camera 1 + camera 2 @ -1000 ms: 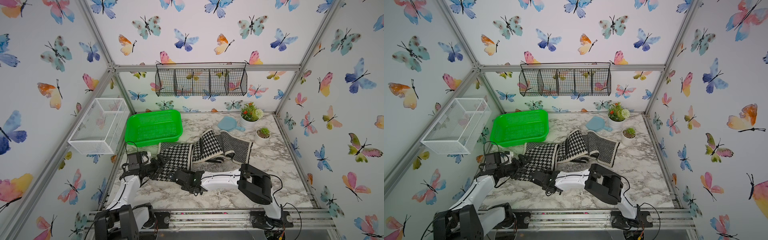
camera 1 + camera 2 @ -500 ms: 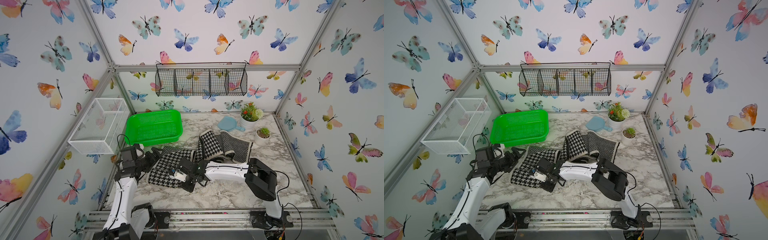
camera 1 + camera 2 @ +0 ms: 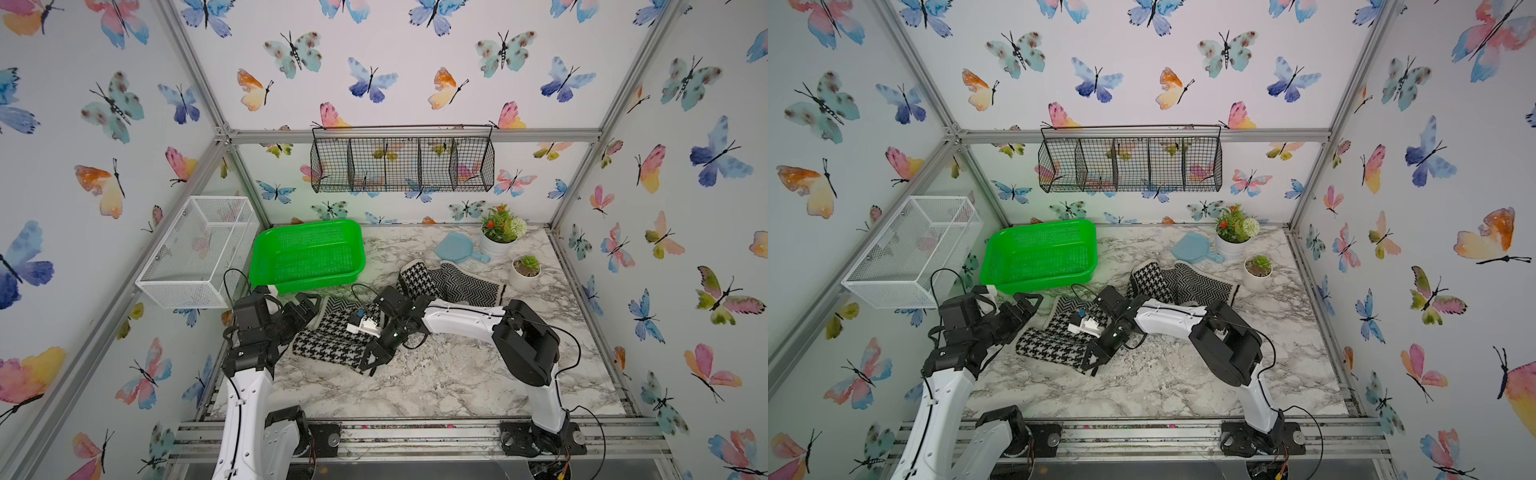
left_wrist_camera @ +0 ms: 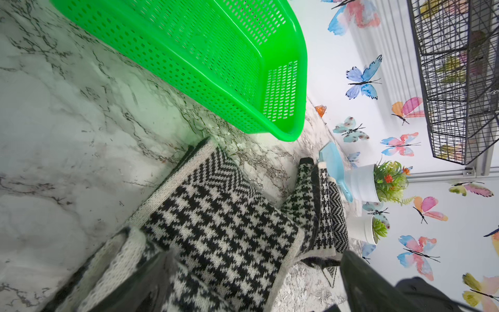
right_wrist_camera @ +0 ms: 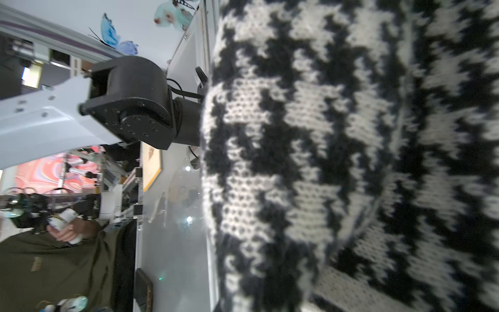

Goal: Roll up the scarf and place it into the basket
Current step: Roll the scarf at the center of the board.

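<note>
A: Where does the scarf lie?

B: On the marble table, wholly outside the basket. Its near end is doubled into a thick houndstooth fold just in front of the basket's front wall, close to it but apart. The rest runs back and to the right, humps up in a loop, and ends flat in a zigzag pattern near the small white pot.

A: And the basket itself?

B: It is bright green and sits at the back left of the table, below the white wire-mesh box fixed to the side wall.

A: The left gripper?

B: Its jaws are spread wide and grip nothing. It sits at the left edge of the fold. In the left wrist view its dark fingers stand well apart, with knit showing between them.

A: The right gripper?

B: Its jaws are closed, tips down at the right edge of the fold. It looks pinched on the scarf's edge, though I can't see the contact itself — the right wrist view is filled with blurred houndstooth close to the lens.

A: Anything else on the table?

B: A pale blue paddle-shaped piece lies flat beside the larger flowerpot at the back right. A black wire rack hangs on the back wall.
</note>
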Tool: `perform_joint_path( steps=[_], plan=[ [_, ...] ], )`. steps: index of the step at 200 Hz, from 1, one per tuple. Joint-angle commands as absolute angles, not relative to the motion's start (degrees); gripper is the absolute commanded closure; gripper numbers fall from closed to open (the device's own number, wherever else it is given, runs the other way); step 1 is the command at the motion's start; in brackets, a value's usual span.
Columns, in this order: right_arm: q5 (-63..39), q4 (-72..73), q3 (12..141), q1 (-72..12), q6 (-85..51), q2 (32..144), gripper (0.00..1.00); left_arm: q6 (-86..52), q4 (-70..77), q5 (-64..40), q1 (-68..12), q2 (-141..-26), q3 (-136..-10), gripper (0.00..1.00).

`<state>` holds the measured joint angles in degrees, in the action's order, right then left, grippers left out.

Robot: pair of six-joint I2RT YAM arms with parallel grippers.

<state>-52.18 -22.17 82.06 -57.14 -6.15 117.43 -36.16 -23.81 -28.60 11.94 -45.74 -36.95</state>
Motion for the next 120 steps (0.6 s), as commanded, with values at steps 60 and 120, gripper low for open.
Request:
perform_joint_path(
  steps=[60,120],
  plan=[
    [-61.3,-21.4,84.6,-50.6,-11.3,125.1,0.94,-34.5,-22.7,-38.2,12.2,-44.0,-36.5,0.02],
    [-57.4,-18.5,86.2,-48.5,-16.0,128.3,0.89,-35.3,-19.8,-46.3,11.9,-39.1,-29.9,0.02]
  ],
)
